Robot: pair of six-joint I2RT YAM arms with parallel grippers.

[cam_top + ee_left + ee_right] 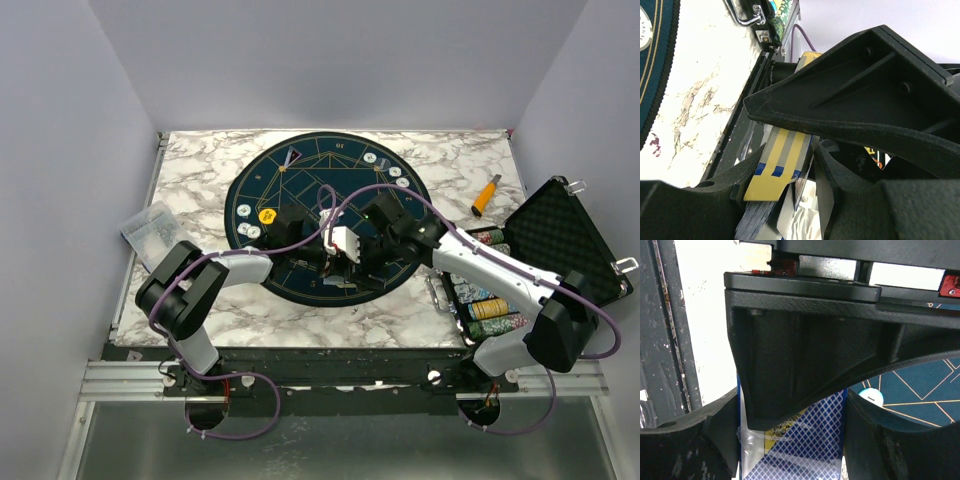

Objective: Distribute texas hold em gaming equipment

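Observation:
Over the round dark mat [300, 170] both arms meet at a pack of playing cards [340, 243]. My left gripper [325, 247] is shut on the pack; in the left wrist view its yellow-and-blue striped flap [775, 165] and a stack of blue card edges [757, 220] sit between my left gripper's [790, 185] fingers. My right gripper [358, 240] comes from the other side. In the right wrist view the blue diamond-patterned pack [810, 450], in torn cellophane, fills my right gripper's [790, 440] gap, touching both fingers. A yellow button disc [267, 215] and whitish chips [397, 172] lie on the mat.
The open black foam-lined case [565, 235] stands at the right with rows of chips [487, 305] in it. An orange-handled tool [485, 195] lies behind it. A clear plastic bag [150, 225] sits at the table's left edge. A card [290, 158] lies at the mat's far rim.

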